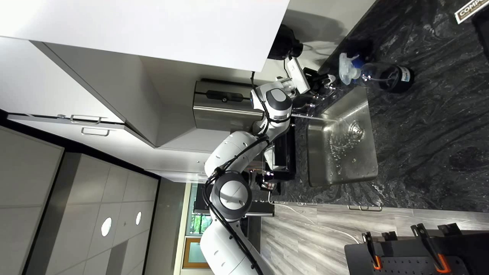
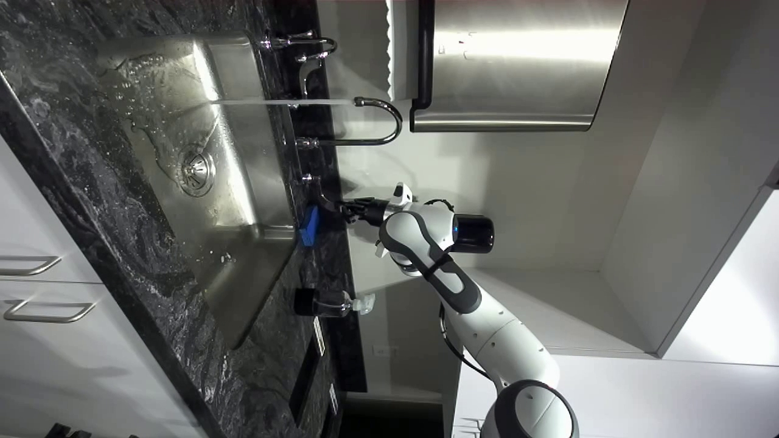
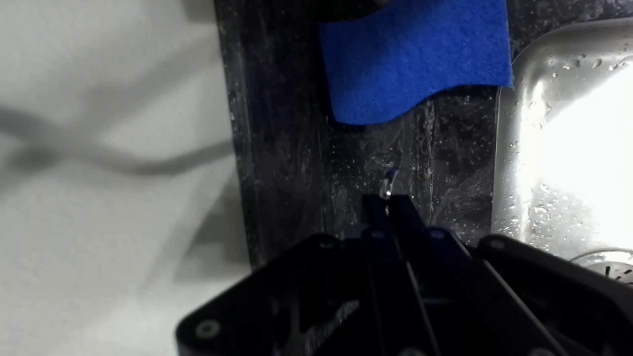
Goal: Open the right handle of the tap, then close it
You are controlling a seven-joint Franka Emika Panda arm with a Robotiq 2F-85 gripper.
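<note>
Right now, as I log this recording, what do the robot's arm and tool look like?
The arm is white and rounded, with dark grey bands at its joints, a black cable running along it and a black cylinder near the wrist. The tool is black, with slim fingers and angular links carrying round screws.

Two ceiling lights (image 1: 106, 226) glow above white cabinets (image 1: 53, 86) and a plank-patterned floor (image 1: 298, 244).

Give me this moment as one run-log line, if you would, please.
gripper: closed, apparently on right handle | water: running from spout into steel basin | closing turn: pending
</note>
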